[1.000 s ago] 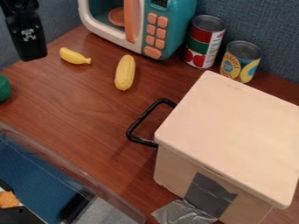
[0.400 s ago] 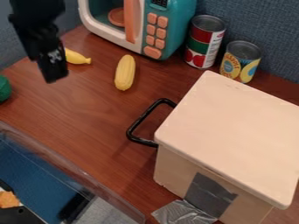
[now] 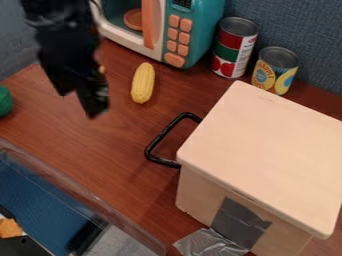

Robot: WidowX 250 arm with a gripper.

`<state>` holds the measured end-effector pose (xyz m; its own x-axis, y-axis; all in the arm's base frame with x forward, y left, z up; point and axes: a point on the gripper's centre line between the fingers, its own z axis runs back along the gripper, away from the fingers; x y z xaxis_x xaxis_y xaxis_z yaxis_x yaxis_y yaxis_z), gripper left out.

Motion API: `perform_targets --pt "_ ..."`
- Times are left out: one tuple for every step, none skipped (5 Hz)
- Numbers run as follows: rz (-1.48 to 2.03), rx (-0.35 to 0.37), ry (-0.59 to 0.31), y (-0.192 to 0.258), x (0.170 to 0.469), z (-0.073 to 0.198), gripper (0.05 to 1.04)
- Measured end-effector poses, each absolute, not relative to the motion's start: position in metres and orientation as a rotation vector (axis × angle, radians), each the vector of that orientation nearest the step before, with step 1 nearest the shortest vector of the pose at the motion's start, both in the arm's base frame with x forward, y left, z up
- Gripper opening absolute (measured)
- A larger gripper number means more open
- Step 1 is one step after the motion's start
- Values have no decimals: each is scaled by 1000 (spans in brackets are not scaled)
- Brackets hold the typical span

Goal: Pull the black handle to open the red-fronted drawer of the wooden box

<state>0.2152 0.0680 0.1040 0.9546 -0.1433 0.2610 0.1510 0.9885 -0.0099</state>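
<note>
Yellow corn lying on brown table, upper middle of frame. Black gripper just left of it in view, upper left, blurred; fingers apart, nothing grasped. Small yellow thing mostly hidden behind gripper. Teal toy microwave top centre, two cans upper right, lidded box with black handle lower right, green item left edge, clear-walled bin lower left.

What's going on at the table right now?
The robot's gripper hangs over the wooden table, its fingers apart and nothing visible between them. The nearby yellow corn cob lies loose in front of the toy microwave. Two cans stand behind the pale lidded box.
</note>
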Motion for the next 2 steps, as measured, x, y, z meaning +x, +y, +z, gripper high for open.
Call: perform_targets --pt "-103 -72 -251 55 229 87 999" --pt "-103 -100 -235 42 245 75 999"
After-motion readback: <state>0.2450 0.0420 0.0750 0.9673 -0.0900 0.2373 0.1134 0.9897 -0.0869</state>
